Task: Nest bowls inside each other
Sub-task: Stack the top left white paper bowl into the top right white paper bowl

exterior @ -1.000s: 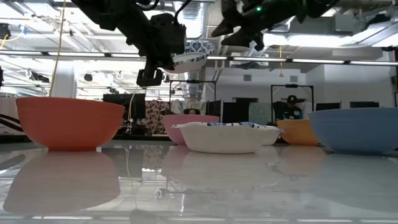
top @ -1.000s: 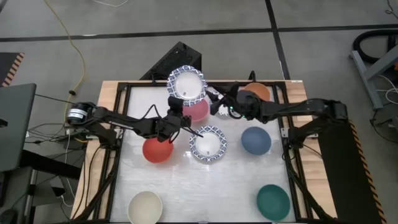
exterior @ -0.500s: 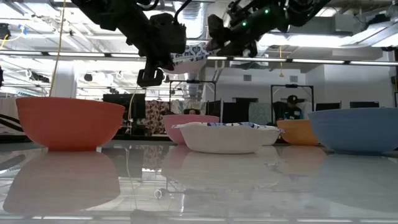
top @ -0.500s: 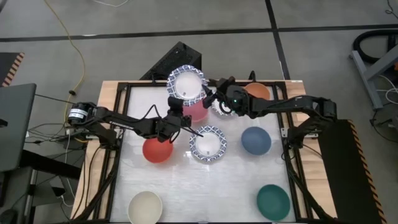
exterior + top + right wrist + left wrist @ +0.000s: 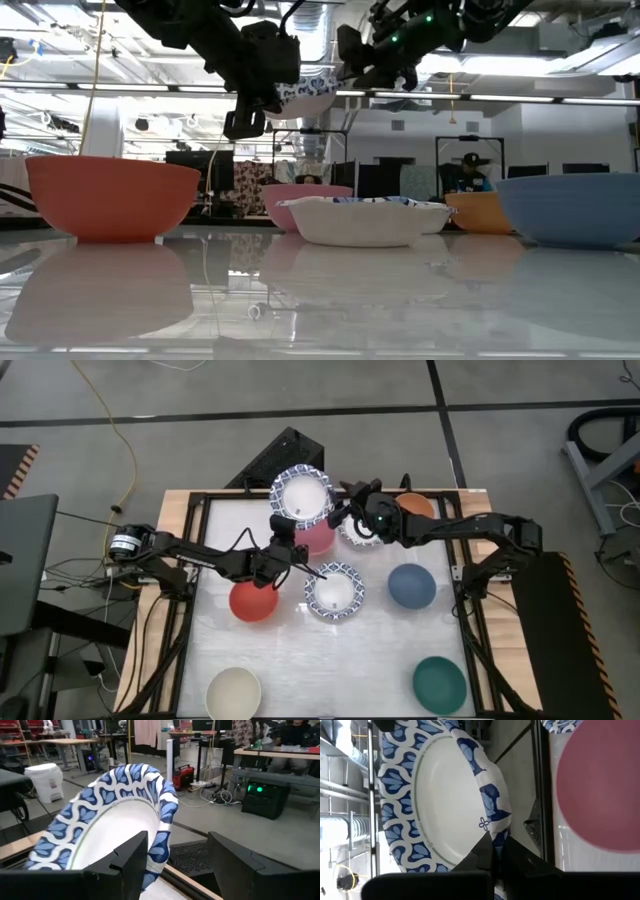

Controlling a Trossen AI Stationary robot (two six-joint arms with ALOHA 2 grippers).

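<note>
Left gripper is clamped on the rim of 1 patterned bowl, raised above the pink bowl at the table's far side. Right gripper (jaws wide) has moved left to the raised rim, apparently preparing a handover.

We see that the right end effector has shifted and turned a little beside the raised patterned bowl, its open fingers now astride that bowl's rim.
</note>
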